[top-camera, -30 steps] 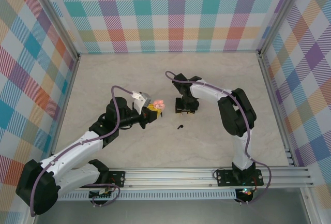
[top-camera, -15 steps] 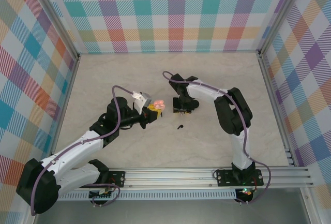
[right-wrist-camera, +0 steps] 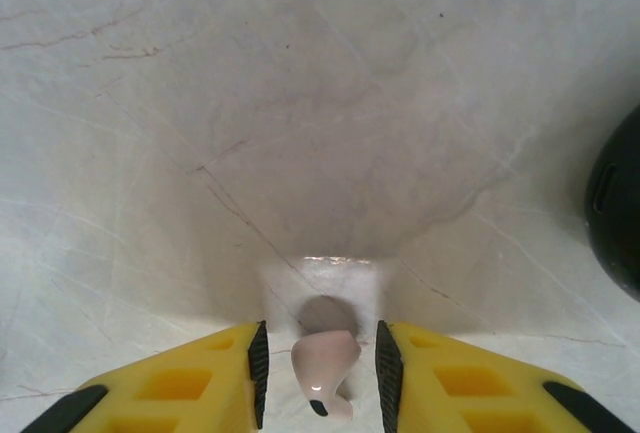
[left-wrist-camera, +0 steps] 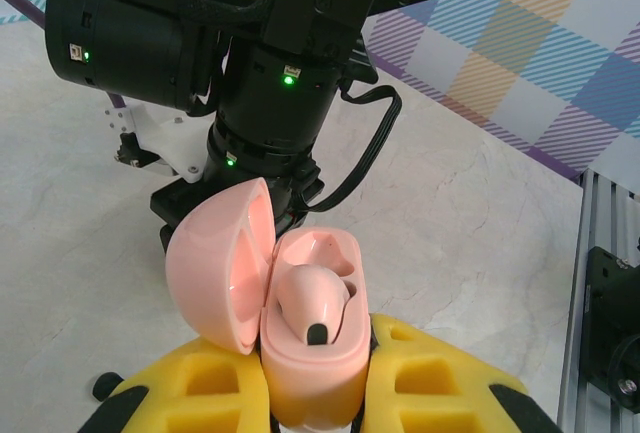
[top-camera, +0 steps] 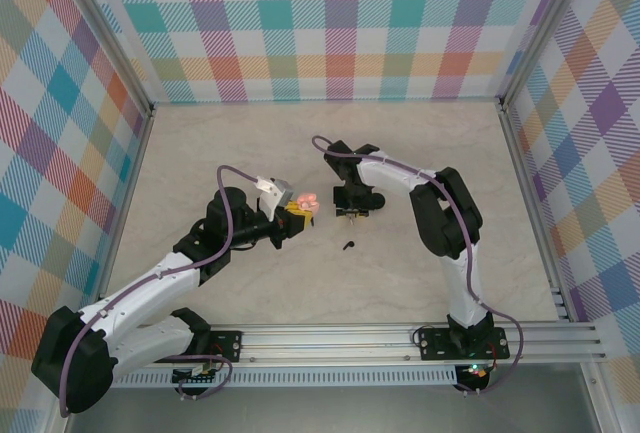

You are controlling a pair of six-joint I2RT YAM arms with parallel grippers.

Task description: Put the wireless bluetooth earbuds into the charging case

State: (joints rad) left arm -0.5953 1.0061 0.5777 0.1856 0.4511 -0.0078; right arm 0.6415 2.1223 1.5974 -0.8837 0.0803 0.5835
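My left gripper (top-camera: 299, 216) is shut on a pink charging case (left-wrist-camera: 312, 358), held off the table with its lid (left-wrist-camera: 220, 263) swung open to the left. One pale pink earbud (left-wrist-camera: 316, 301) sits in the case and the well beside it is empty. My right gripper (top-camera: 352, 212) points down at the table, right of the case. In the right wrist view a second pale pink earbud (right-wrist-camera: 324, 365) lies on the table between the right gripper's (right-wrist-camera: 321, 381) pads, with a narrow gap on each side. A black earbud (top-camera: 347, 246) lies on the table just nearer.
A dark rounded object (right-wrist-camera: 615, 215) shows at the right edge of the right wrist view. The right arm's black wrist (left-wrist-camera: 270, 83) hangs close to the right of the open case. A metal rail (top-camera: 400, 338) runs along the table's near edge, and checkered walls (top-camera: 340, 23) enclose the other three sides.
The right gripper has shifted slightly left and its jaws have narrowed around the pale pink earbud. The left arm and the case have not moved.
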